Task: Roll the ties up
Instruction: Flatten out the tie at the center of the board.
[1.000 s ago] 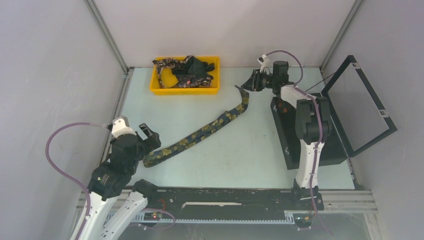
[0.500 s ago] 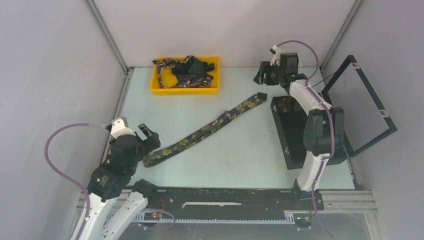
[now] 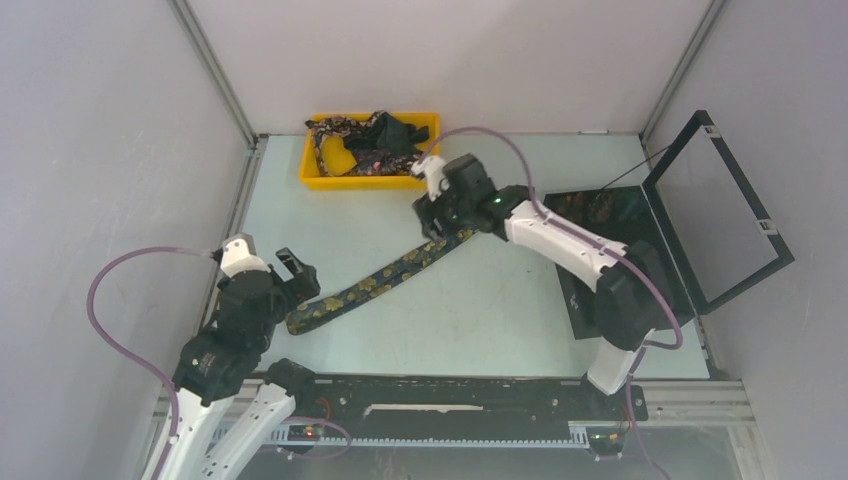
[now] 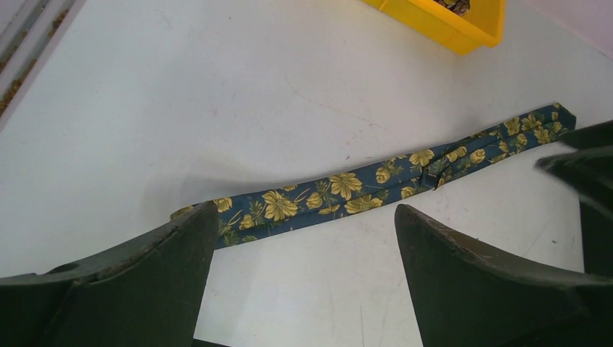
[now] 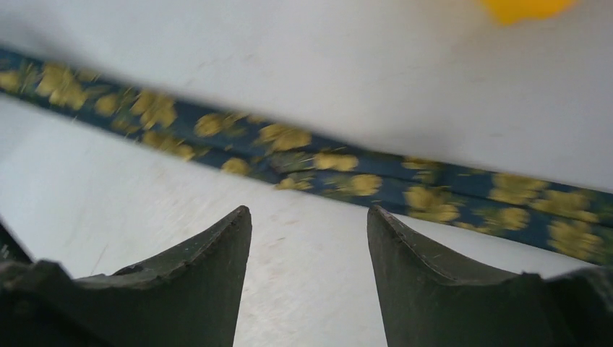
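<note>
Rolling not yet begun: 1 tie (image 3: 380, 278) lies flat and unrolled, diagonal on the surface (image 3: 480, 300), with more ties (image 3: 375, 135) heaped in the yellow tray (image 3: 370, 181). Your left fingers (image 3: 300, 275) stand spread and empty beside its near end. Your right fingers (image 3: 437, 222) hover parted and empty over its middle.

No word, label, brand or number can be read in any view. Small white marks stand on the outer side wall of the black box (image 3: 568, 287), too small to make out.
</note>
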Motion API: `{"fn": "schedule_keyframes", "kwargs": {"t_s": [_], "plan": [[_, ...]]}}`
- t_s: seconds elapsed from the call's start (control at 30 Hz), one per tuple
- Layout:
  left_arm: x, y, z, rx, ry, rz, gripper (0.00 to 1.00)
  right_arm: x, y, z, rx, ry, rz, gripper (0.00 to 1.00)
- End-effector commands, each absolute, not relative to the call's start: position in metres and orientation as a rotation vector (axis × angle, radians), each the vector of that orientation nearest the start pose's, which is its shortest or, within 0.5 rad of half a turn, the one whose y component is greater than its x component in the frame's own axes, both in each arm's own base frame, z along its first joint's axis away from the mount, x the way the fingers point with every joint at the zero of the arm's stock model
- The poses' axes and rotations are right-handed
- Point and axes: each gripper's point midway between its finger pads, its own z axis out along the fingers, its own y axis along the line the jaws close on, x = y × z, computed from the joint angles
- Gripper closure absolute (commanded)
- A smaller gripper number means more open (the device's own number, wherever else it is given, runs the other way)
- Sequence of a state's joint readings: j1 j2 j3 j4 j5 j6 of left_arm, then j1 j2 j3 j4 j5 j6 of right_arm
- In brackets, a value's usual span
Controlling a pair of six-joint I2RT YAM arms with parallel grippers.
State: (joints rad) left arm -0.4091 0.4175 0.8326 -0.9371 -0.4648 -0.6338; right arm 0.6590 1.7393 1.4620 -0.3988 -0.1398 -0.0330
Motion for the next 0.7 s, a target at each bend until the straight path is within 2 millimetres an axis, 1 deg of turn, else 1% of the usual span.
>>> {"fn": "schedule_keyframes", "kwargs": {"t_s": [0.0,0.07,0.1,0.2,0.3,0.4,0.5,0.67], "plan": [[0.180,-0.005,0.250,-0.464,1.899,-0.120,0.02,0.329,0.340,0.142,-0.995,2.203,0.574,0.37],[0.181,0.000,0.248,-0.464,1.899,-0.082,0.02,0.311,0.358,0.137,-1.031,2.217,0.633,0.37],[0.181,0.000,0.246,-0.467,1.903,-0.076,0.02,0.305,0.365,0.135,-1.040,2.215,0.634,0.37],[0.183,-0.006,0.243,-0.448,1.919,-0.106,0.02,0.301,0.377,0.114,-1.042,2.263,0.574,0.36],[0.182,-0.004,0.243,-0.458,1.910,-0.100,0.02,0.305,0.378,0.086,-1.027,2.354,0.526,0.37],[0.180,-0.004,0.243,-0.459,1.901,-0.112,0.02,0.313,0.377,0.068,-1.005,2.394,0.458,0.37],[0.181,-0.005,0.243,-0.457,1.902,-0.114,0.02,0.319,0.378,0.059,-0.997,2.407,0.426,0.38],[0.182,-0.005,0.241,-0.455,1.914,-0.104,0.02,0.330,0.377,0.051,-0.972,2.416,0.356,0.39]]}}
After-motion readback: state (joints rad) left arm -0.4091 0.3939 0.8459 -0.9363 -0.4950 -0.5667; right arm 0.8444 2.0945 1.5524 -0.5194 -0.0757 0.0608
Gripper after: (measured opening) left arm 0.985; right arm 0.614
